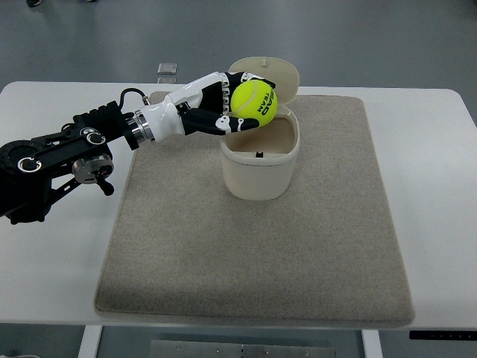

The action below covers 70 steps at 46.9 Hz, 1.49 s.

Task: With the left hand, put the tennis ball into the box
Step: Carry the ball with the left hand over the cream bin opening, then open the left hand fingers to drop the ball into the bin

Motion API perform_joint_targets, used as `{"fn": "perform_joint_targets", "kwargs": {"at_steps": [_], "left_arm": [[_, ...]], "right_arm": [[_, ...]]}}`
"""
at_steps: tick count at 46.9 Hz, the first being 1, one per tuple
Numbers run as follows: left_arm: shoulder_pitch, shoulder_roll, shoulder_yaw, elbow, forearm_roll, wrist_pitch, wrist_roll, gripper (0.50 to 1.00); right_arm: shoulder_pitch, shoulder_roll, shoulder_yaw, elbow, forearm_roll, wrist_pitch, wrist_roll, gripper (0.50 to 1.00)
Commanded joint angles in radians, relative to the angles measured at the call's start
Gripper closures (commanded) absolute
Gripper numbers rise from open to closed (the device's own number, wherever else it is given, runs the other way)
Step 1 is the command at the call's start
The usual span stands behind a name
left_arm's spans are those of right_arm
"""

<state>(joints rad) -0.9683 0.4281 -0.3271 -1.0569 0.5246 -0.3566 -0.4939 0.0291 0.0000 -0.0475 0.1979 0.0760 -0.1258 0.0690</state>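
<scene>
1. On the white table, reaching from its left edge toward the far middle, one robot arm is in view; no right arm shows.
2. One beige mat covers the middle of the table, running nearly from far edge to near edge.
3. One cream box stands on the mat's far half, near the mat's far edge, open at the top, its one hinged lid tipped back upright behind it.
4. One left hand, fingers curled around the one tennis ball, thumb under it, other fingers over the far side. Ball sits above the box's far-left rim, in front of the lid, not yet inside.
5. One small grey object lies past the table's far edge, on the floor; cannot tell what it is.
6. Step in hand, as I judge it: release over the opening. To do it well, carry the ball a bit more toward the box centre so it clears the rim, lower slightly, then spread the fingers cleanly. Avoid knocking the lid forward or nudging the light box off its spot.
</scene>
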Motion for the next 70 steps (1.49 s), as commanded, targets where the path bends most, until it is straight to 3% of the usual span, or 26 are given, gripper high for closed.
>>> {"fn": "perform_joint_targets", "kwargs": {"at_steps": [1,7,14,19,23,30,34,44,70], "left_arm": [[0.000,0.008,0.002,-0.002,0.000,-0.002,0.000,0.844],[-0.001,0.024,0.002,-0.002,0.000,-0.008,0.000,0.832],[-0.001,0.024,-0.003,0.001,-0.005,-0.001,0.000,0.733],[0.000,0.024,-0.001,0.003,-0.005,-0.001,0.000,0.724],[0.000,0.024,-0.001,0.003,-0.005,-0.001,-0.002,0.656],[0.000,0.024,-0.001,0.002,-0.005,-0.001,-0.002,0.651],[0.000,0.024,-0.001,0.002,-0.006,-0.001,-0.002,0.609],[0.002,0.026,0.000,-0.015,-0.005,-0.005,-0.002,0.613],[0.060,0.078,-0.090,-0.189,-0.005,0.008,-0.005,0.673]], "right_arm": [[0.000,0.000,0.000,0.000,-0.001,0.000,0.000,0.599],[0.002,0.000,0.000,0.000,0.001,0.000,0.000,0.599],[0.000,0.000,0.000,0.000,-0.001,0.000,0.000,0.599],[0.000,0.000,0.000,0.000,-0.001,0.000,0.000,0.599],[0.000,0.000,0.000,0.000,-0.001,0.000,0.000,0.599],[0.002,0.000,0.000,0.000,0.001,0.000,0.000,0.599],[0.000,0.000,0.000,0.000,-0.001,0.000,0.000,0.599],[0.000,0.000,0.000,0.000,0.001,0.000,0.000,0.599],[0.000,0.000,0.000,0.000,-0.001,0.000,0.000,0.599]]}}
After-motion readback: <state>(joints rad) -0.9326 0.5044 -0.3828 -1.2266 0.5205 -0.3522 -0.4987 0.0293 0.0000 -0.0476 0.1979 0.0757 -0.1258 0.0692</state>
